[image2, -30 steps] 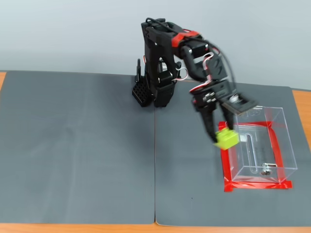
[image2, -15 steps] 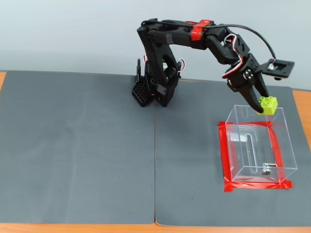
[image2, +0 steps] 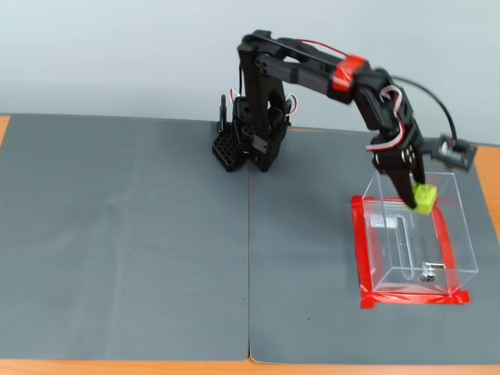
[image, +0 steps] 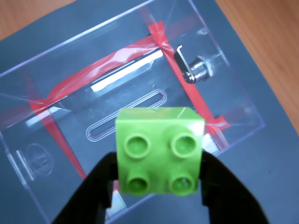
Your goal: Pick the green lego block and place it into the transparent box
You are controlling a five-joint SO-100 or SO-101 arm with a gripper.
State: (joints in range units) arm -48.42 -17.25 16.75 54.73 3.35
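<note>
Dark grey mats (image2: 125,234) cover a wooden table (image2: 488,168), set against a plain pale wall. In the fixed view, a black robot arm (image2: 312,70) with red tape bands stands at the back of the mats, near the middle, and reaches out toward the right of the picture. Its gripper (image2: 418,200) points downward and is clamped on the green lego block (image2: 424,198), a small lime-green brick. The block hangs within the top opening of the transparent box (image2: 461,234), close to the box's far edge and above its floor. The box is a clear plastic rectangle sitting on the right-hand mat, outlined on the mat by strips of red tape (image2: 363,258). In the wrist view, the block (image: 160,150) fills the lower centre of the picture, its four round studs facing the camera. The two black fingers (image: 93,191) press against its left and right sides. Behind the block, the box (image: 117,28) is seen from above through its see-through walls. A long narrow slot (image: 126,115) is cut in the box's base, and a small metal fitting (image: 198,70) shows at the upper right of that view.
</note>
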